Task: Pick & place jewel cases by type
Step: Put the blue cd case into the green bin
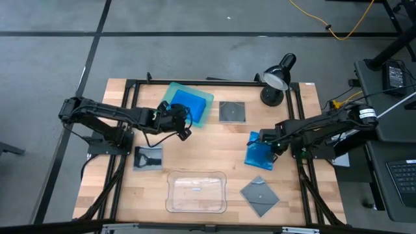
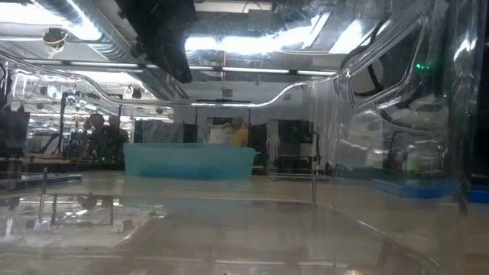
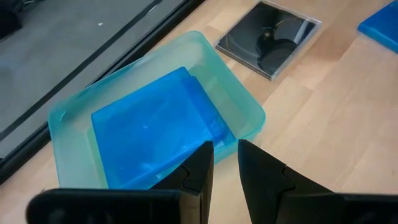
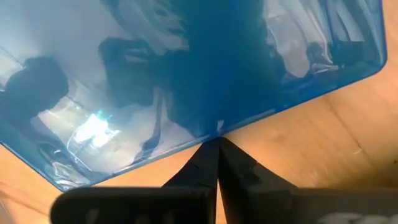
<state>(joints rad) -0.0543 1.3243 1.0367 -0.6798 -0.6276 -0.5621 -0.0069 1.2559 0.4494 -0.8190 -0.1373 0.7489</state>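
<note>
A teal tray (image 1: 203, 110) (image 3: 249, 106) stands at the far middle of the table, and a blue jewel case (image 3: 149, 130) lies flat in it. My left gripper (image 3: 225, 146) (image 1: 184, 132) hovers open over the tray's near rim with nothing between its fingers. Another blue jewel case (image 1: 261, 157) (image 4: 186, 74) lies on the table at the right. My right gripper (image 4: 217, 142) (image 1: 277, 149) points down, shut, at that case's edge. Dark grey jewel cases lie flat beside the tray (image 1: 232, 112) (image 3: 268, 38), at the left (image 1: 148, 158) and at the near right (image 1: 260, 195). My right gripper comes from above, pointing down. Its shut fingertips (image 4: 208, 158) meet the blue jewel case at one long edge (image 4: 242, 121), about midway along it. The case sits outside the fingers, not between them, with its broad face toward the camera.
A clear plastic tray (image 1: 197, 192) stands at the near middle and fills the low view. A black desk lamp (image 1: 278, 75) stands at the far right. Bare wood lies between the trays (image 1: 195, 153).
</note>
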